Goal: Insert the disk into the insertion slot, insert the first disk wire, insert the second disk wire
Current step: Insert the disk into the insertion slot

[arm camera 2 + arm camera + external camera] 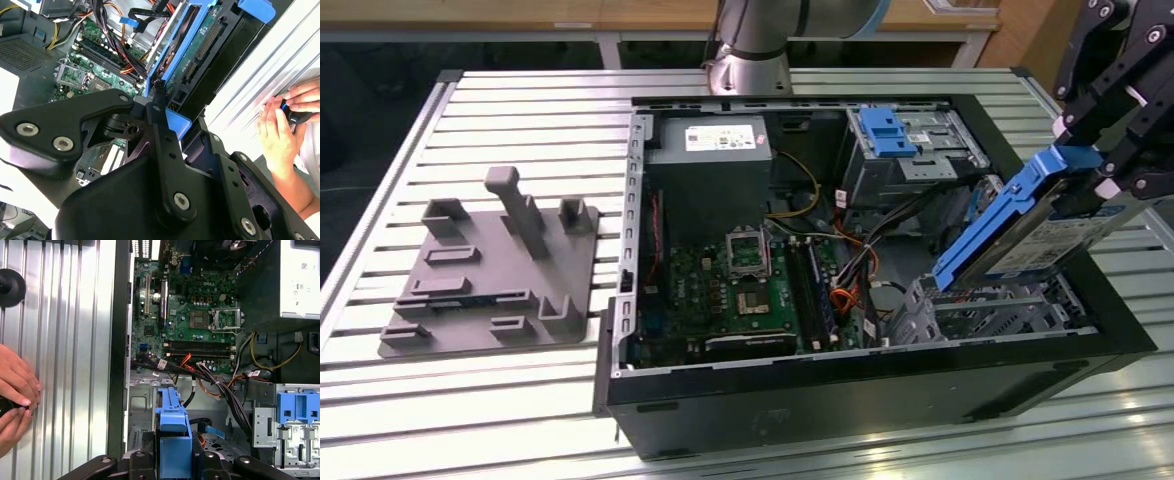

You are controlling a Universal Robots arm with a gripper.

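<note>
Leaning steeply—disk (1017,215) edge at insertion slot (994,312).

Printed matter noted in three places, taken from the motherboard (734,290).

1. The power supply (707,165) lies beyond the motherboard in the exterior view. It carries a white label (724,137) with rows of small dark print, and the lines cannot be made out.
2. The disk (1007,215) is tilted up at the exterior view's right of the motherboard. It bears a white label (1051,245) whose print is not legible.
3. In the first wrist view the motherboard itself shows short white lettering (202,286) near the processor socket (198,319), which reads "DELL".

No other signs or numbers can be read.
</note>
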